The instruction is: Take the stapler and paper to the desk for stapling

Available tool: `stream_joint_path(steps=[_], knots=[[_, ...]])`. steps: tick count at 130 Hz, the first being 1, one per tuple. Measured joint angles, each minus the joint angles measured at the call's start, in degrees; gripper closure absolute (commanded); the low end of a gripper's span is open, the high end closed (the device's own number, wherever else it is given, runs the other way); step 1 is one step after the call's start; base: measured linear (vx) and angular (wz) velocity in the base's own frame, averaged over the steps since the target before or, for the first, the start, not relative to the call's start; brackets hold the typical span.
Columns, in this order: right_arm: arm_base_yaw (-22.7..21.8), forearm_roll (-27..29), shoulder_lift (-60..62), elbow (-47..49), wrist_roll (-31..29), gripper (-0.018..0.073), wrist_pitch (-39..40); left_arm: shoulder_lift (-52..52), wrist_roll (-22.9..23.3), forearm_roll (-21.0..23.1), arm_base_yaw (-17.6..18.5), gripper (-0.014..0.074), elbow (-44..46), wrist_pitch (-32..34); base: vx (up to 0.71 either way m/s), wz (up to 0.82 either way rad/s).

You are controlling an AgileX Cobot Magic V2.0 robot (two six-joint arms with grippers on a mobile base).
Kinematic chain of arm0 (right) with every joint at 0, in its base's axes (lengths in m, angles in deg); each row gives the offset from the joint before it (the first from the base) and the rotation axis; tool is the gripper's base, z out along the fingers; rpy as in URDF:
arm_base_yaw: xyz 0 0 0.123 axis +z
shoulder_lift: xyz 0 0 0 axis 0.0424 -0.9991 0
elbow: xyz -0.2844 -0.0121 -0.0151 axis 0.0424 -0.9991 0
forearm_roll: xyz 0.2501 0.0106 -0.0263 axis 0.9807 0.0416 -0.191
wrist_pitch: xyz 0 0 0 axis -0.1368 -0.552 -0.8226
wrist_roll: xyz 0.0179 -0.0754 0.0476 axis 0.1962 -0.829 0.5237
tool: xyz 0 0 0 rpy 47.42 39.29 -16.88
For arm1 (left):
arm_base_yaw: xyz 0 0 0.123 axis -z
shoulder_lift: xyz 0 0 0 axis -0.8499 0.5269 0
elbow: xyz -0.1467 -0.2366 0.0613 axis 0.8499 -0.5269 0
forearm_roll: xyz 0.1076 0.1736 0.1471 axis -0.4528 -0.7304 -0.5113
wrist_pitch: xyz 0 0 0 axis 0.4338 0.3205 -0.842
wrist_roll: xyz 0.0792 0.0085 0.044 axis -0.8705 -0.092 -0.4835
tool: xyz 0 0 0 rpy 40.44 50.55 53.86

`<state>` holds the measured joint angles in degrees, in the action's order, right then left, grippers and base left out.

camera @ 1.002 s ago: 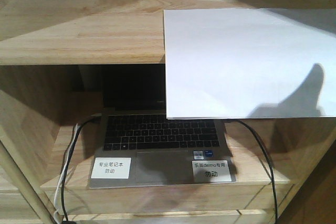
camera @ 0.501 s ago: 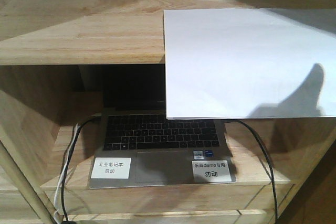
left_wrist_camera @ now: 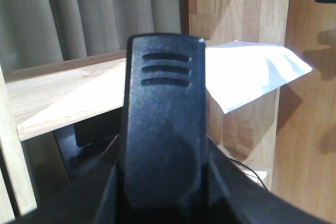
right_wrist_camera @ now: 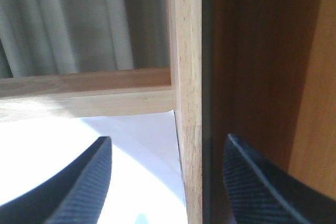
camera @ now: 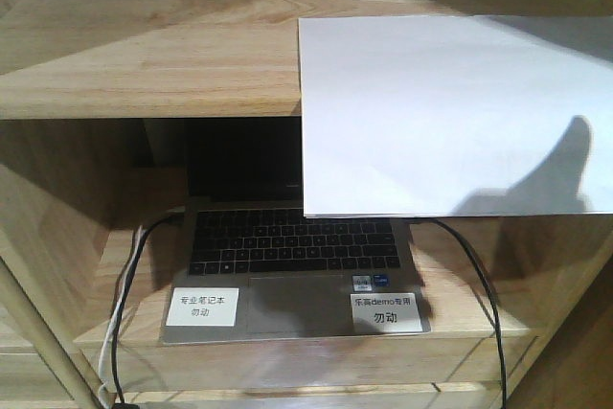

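The right gripper [right_wrist_camera: 167, 140] has its jaws spread wide. One dark ribbed finger sits at each lower corner of the right wrist view, and a light wooden upright [right_wrist_camera: 186, 51] rises between them. The left gripper [left_wrist_camera: 165, 119] fills the middle of its own view with a broad black stapler marked by three grooves. Its jaws are closed on the stapler.

Beyond the jaws stands a light wooden shelf unit. Its upper shelf [camera: 144, 55] has a bright patch of light across it. A grey curtain [left_wrist_camera: 79, 9] hangs behind, and a darker brown panel [right_wrist_camera: 252, 51] sits to the right of the upright. On the lower shelf, an open laptop [camera: 292, 256] carries two white labels [camera: 202, 306], and a black cable [camera: 479, 284] trails off its right side.

The front view matches the frames of a second ago, with sheet, laptop and cable in the same places.

The paper [camera: 441, 112] lies flat on the right part of the upper shelf. Its near edge overhangs the shelf front and hides the top right of the laptop, and a dark shadow falls across its right corner. In the right wrist view the sheet spreads under the left finger, with its edge just beside the upright. I cannot tell whether the finger touches it. In the left wrist view its overhanging corner shows beyond and to the right of the black stapler, apart from it.
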<state>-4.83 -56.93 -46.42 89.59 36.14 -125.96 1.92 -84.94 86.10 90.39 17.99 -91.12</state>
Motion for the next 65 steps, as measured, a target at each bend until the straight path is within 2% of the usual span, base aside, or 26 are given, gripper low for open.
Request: stream_joint_path(steps=[65], knots=[[0.00, 0.00, 0.00, 0.00, 0.00, 0.0125, 0.00, 0.00, 0.00, 0.00, 0.00, 0.0603, 0.00, 0.00, 0.00, 0.00]])
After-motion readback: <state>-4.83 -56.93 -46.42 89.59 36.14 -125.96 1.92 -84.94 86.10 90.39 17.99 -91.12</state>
